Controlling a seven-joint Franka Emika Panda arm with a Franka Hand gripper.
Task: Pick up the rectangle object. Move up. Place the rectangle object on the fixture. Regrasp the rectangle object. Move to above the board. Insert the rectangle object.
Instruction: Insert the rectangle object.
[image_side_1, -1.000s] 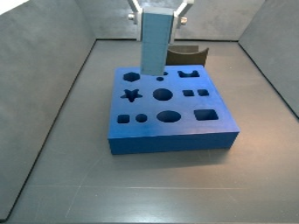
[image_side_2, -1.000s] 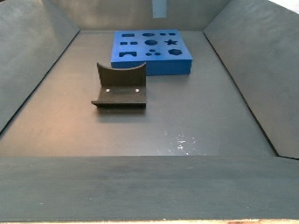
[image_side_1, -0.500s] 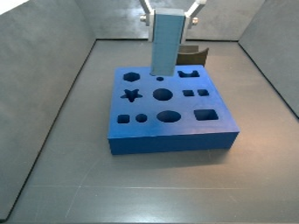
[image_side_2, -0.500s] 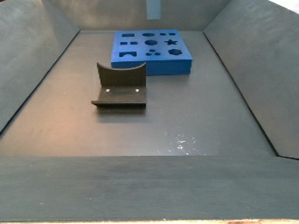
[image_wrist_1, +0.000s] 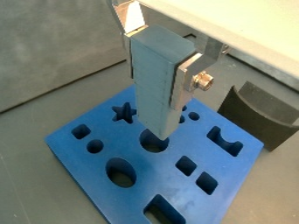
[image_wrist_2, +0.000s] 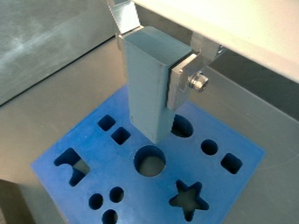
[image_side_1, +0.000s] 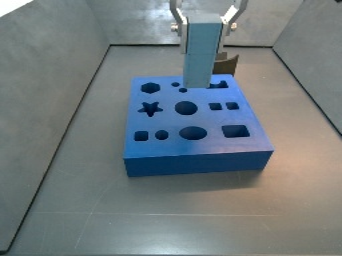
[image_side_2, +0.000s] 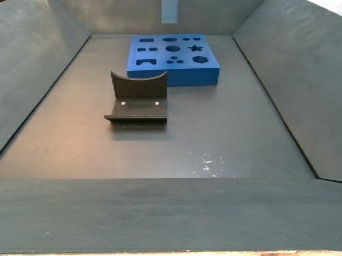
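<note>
You had the small smooth grey-blue rectangular block (image_wrist_1: 160, 83) upright, clamped between the claw's (image_wrist_1: 163, 52) silver fingers (image_wrist_1: 191, 79), hanging above the thick bright blue board with shaped cut-outs (image_side_1: 195, 130). So pickup and regrasp looked done; only lowering and inserting were left, I'd judge. Every hole in the board sat empty: star (image_side_1: 150, 89), circles, oval, squares. The dark brown open-fronted fixture (image_side_2: 138, 98) stood on the floor with nothing in it, near the board but apart.
</note>
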